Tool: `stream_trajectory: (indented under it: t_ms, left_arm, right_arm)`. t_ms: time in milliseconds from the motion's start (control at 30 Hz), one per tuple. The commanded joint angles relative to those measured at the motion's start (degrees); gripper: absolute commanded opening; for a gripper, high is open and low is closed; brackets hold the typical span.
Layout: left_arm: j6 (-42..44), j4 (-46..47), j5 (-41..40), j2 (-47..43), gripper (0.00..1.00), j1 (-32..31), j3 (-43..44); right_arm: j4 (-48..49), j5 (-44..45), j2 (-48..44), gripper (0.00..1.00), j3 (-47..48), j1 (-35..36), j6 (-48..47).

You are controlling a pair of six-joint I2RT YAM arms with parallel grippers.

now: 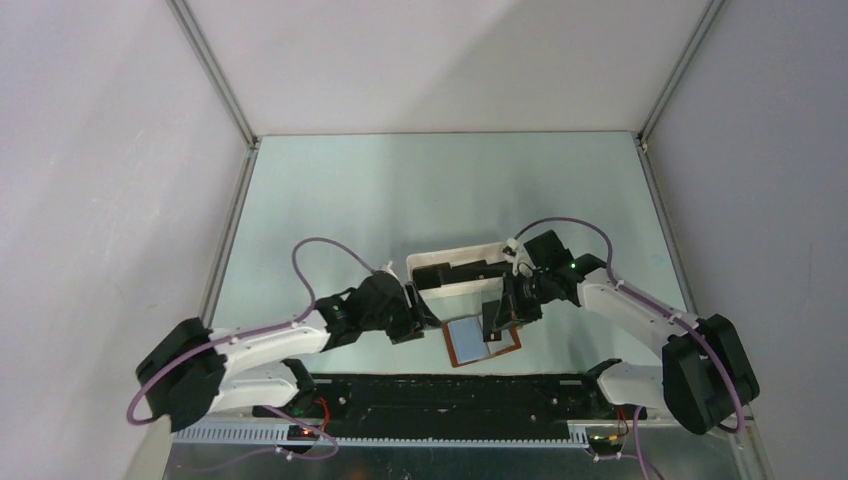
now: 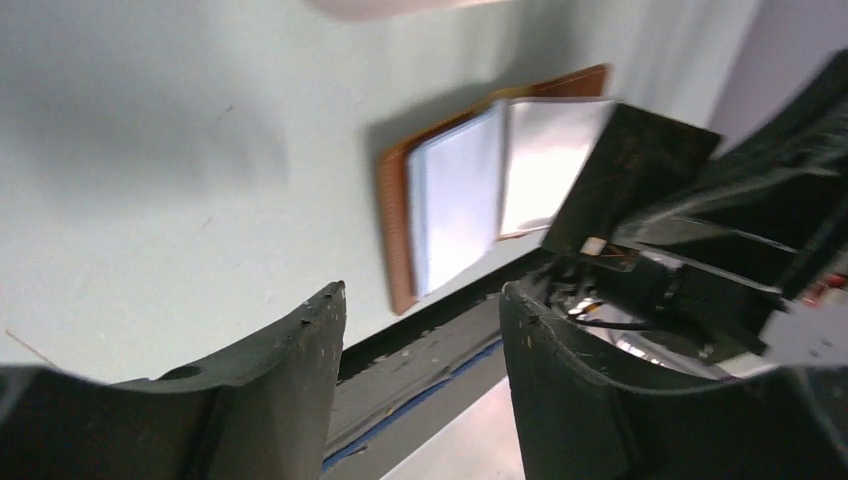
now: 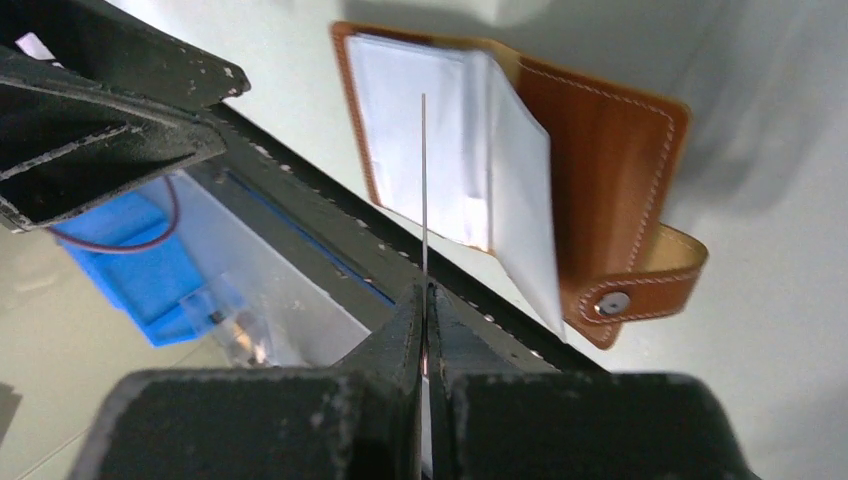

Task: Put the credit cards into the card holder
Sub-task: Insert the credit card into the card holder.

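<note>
The left gripper (image 2: pixel 422 300) hangs empty, jaws apart, just left of the open card holder (image 1: pixel 468 343), which lies on the table (image 1: pixel 400 190). The right gripper (image 3: pixel 425 292) is clamped on one credit card (image 3: pixel 423 180), held edge-on over the holder.

The wallet (image 1: pixel 480 342) is laid open on the counter (image 1: pixel 400 190), close to the middle of its near edge. A tray (image 1: pixel 425 270) is set just behind the wallet, farther from that edge. A card (image 2: pixel 632 175) is held on edge above the wallet, pinched between the closed fingers of the right hand (image 1: pixel 497 322), which is reached in from the right. The left hand (image 1: pixel 420 322) is positioned just left of the wallet and in front of the tray's left end, with nothing between its parted fingers.
</note>
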Motion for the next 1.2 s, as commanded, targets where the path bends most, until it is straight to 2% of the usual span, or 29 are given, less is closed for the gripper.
stream_trajectory:
  t_ms: [0,300,633,800,967,1033,1167]
  left_arm:
    - [-1.63,-1.01,-0.37,5.4,0.61,-1.64,3.65]
    - [0.58,0.94,1.49,16.01,0.56,-1.96,6.95]
    - [1.49,1.9,2.59,22.31,0.4,-1.93,8.14]
    - [1.86,1.92,2.79,24.68,0.28,-1.97,9.25]
    - [2.35,1.89,3.35,26.84,0.06,-1.85,10.03]
    - [2.64,1.84,3.16,26.99,0.02,-1.78,10.1]
    - [3.19,1.52,2.91,26.69,0.0,-1.4,10.32]
  right_arm:
    - [-1.58,8.61,-2.61,0.0,-2.15,1.92,-0.96]
    - [8.69,14.63,-4.01,0.0,-5.81,4.03,1.04]
    - [17.29,8.76,-1.38,0.0,-10.39,4.09,0.62]
    - [19.17,5.65,-1.91,0.0,-11.39,3.6,2.29]
    - [22.0,1.67,-3.27,0.0,-14.28,0.76,4.06]
    - [21.7,1.67,-3.16,0.0,-14.86,0.2,3.49]
    - [20.43,1.28,-3.17,0.0,-15.44,-1.19,2.11]
